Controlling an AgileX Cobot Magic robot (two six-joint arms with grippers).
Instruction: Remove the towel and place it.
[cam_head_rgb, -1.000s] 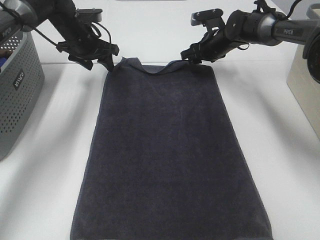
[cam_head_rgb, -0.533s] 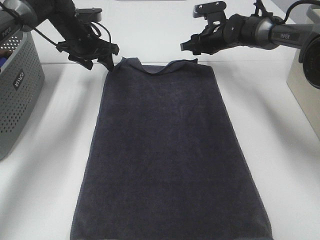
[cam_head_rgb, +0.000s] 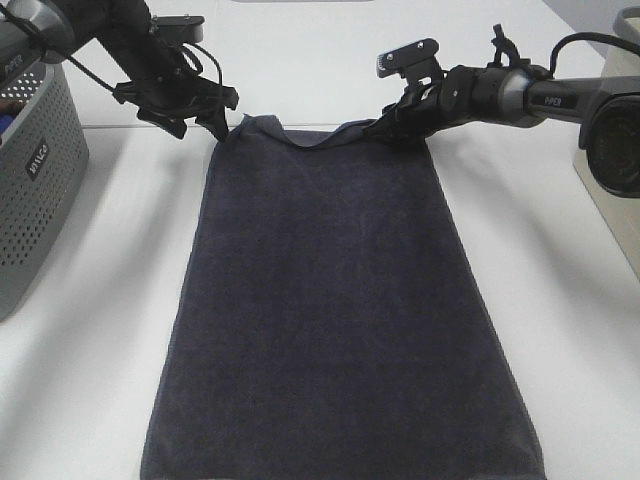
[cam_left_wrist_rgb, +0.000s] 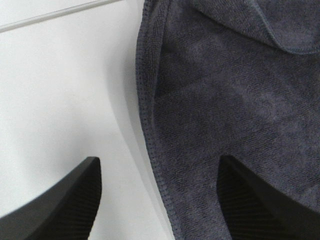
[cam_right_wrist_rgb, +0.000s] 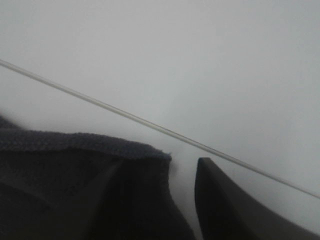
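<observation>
A plain white table (cam_head_rgb: 90, 330) fills the scene, with a thin seam running across its far part. At the far left edge stands a grey perforated basket (cam_head_rgb: 35, 190); a small dark label on its side carries pale lettering too small to read with certainty.

Next comes the left gripper (cam_head_rgb: 205, 118), at the towel's far left corner. In the left wrist view its two dark fingers (cam_left_wrist_rgb: 60, 205) stand apart with the towel's hemmed side edge running between them, one finger over bare table and the other over the cloth; they straddle the edge and clamp nothing.

The towel (cam_head_rgb: 335, 320), dark navy-charcoal terry, lies spread flat down the middle of the table, its long sides running from the far part to the near edge of the high view. Its far hem is slightly rumpled, with a small fold near the left corner (cam_left_wrist_rgb: 250, 25).

To the right, the right gripper (cam_head_rgb: 400, 128) sits at the towel's far right corner. Its wrist view shows the corner of the cloth (cam_right_wrist_rgb: 90, 170) lying between the partly open fingers, one finger (cam_right_wrist_rgb: 225, 205) clear on the table side; whether they pinch the cloth cannot be told. The right arm (cam_head_rgb: 545, 95) bears the white word "PIPER". A beige object (cam_head_rgb: 610, 180) stands at the far right edge.
</observation>
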